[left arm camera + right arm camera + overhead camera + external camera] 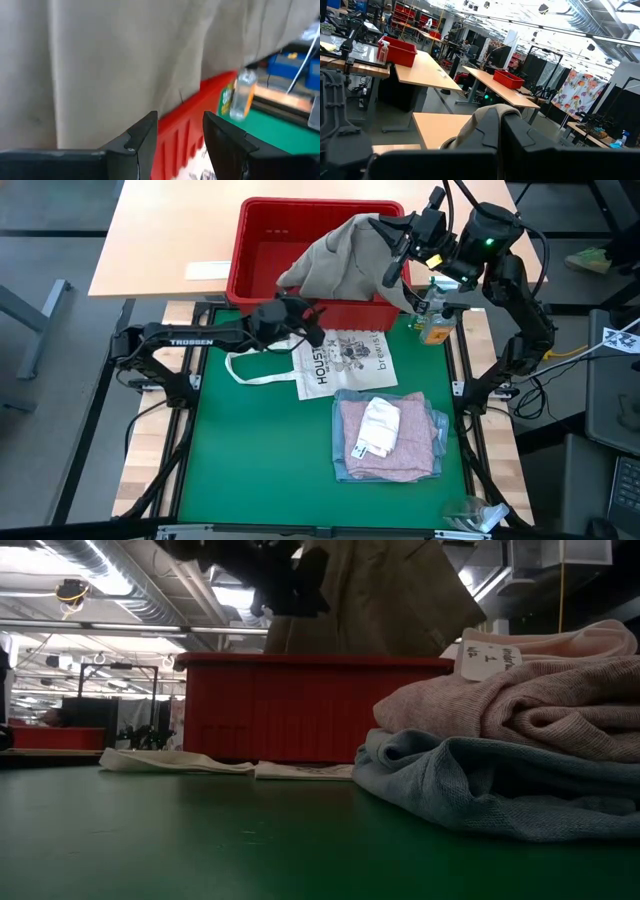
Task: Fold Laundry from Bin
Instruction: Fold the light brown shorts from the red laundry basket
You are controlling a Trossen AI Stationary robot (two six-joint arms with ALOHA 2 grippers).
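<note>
The right claw point(398, 242), clenched on a bunched fold of a khaki-grey soft cloth garment point(345, 262), holds that garment up over the red rectangular plastic bin with slotted sides point(262, 242), at the far end of the green surface point(250, 450). The cloth hangs in a peak from the claw and drapes down behind the bin's near rim. In the right wrist view the dark fingers point(485, 135) are pressed together with a ridge of the khaki-grey fabric rising between them.

The left claw point(312, 323) hovers at the bin's near wall, just in front of the hanging cloth, its jaws apart and holding nothing; its wrist view shows the two fingers point(142, 137) parted before the garment and the red wall.

On the surface nearer the camera lies a flat white tote bag printed "HOUSTON" point(340, 360). Beside it sits a folded stack: a light blue garment point(437, 420) underneath, a pale pink knitted garment point(355, 445) on it, and a small white folded piece point(380, 427) on top. A small clear bottle with an orange base point(434, 325) stands by the bin's right corner.
</note>
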